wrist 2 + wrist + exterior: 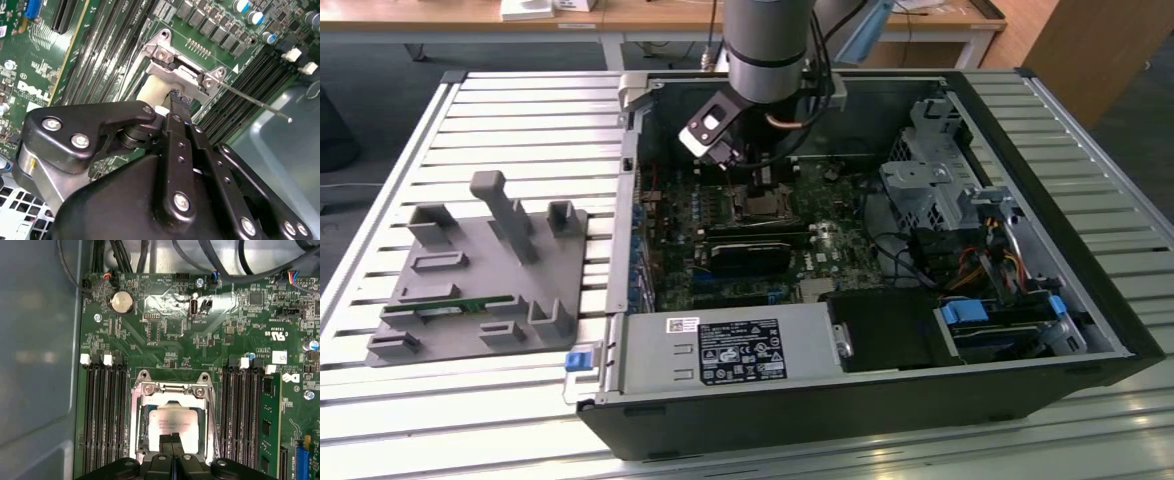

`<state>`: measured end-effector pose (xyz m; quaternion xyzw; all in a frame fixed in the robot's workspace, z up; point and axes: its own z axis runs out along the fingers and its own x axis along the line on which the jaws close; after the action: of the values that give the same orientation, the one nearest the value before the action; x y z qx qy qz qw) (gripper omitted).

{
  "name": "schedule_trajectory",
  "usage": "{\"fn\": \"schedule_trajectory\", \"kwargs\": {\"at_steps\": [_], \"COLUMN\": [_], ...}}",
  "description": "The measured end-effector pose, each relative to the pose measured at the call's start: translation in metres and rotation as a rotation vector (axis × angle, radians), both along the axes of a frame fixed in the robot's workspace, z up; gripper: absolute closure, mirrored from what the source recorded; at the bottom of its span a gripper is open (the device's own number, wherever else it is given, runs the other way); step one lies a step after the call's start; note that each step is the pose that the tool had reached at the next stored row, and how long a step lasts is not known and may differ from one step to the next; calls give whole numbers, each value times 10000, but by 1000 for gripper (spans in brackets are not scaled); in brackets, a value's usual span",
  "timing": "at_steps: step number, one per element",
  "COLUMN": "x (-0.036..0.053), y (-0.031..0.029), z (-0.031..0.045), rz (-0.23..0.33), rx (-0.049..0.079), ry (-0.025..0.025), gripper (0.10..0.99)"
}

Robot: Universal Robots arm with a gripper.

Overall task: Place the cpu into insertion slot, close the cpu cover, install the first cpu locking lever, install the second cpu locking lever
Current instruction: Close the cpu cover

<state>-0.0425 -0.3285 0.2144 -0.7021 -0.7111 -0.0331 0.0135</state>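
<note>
First wrist view: gripper (172, 441) fingers pressed together, holding nothing, tips at the edge of the cpu (171, 421), seated in the insertion slot (142, 437).

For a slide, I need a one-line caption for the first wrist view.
Gripper over the cpu lying in the insertion slot, memory slots on both sides.

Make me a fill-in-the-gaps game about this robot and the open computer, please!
1. The circuit board is coloured ____.
2. The pincer is down at a pale square ____ lying in the metal socket.
3. The grey holder lies on the slatted table, on the exterior view's ____ of the computer case.
Missing words: green; chip; left.
</note>
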Motion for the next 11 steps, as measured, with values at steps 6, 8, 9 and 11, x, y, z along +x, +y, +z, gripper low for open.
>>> {"fn": "schedule_trajectory", "kwargs": {"at_steps": [6,8,9,11], "x": [-50,-68,-74,-81], "y": [0,0,0,0], "z": [-51,-64,-71,-92], "rz": [30,43,51,66], "rx": [1,-1,-1,0], "ry": [-1,0,0,0], "gripper": [980,980,980,980]}}
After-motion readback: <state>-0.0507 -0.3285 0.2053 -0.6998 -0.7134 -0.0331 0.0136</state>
